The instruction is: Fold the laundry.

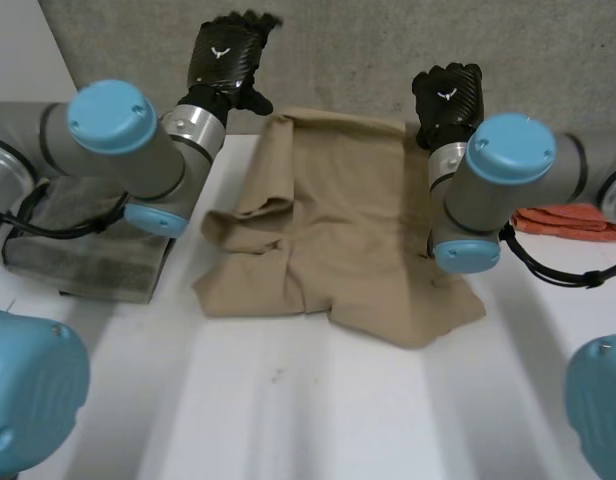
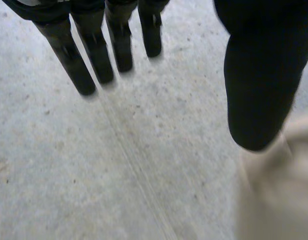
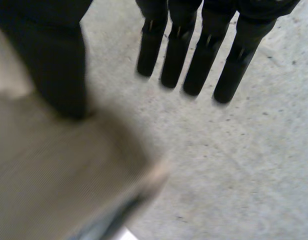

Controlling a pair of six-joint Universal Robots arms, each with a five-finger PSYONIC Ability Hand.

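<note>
tan cloth (image 1: 328,250): matt, soft, fine ribbed weave. table (image 1: 318,410): white, smooth, faint sheen. wall (image 1: 388,50) behind tan cloth: grey, rough, speckled. grey cloth (image 1: 83,250) left of it: coarse, matt. orange cloth (image 1: 568,220) right of it: nubbly. left hand (image 1: 226,60), right hand (image 1: 448,95): black, matt.

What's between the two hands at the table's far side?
The tan garment: its far edge lies between left hand and right hand, seen in head view.

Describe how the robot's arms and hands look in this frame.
Thick grey tubular arms carry round light-blue caps at the joints. The left hand and right hand are black, each with a small white mark on its back and a silver wrist ring.
</note>
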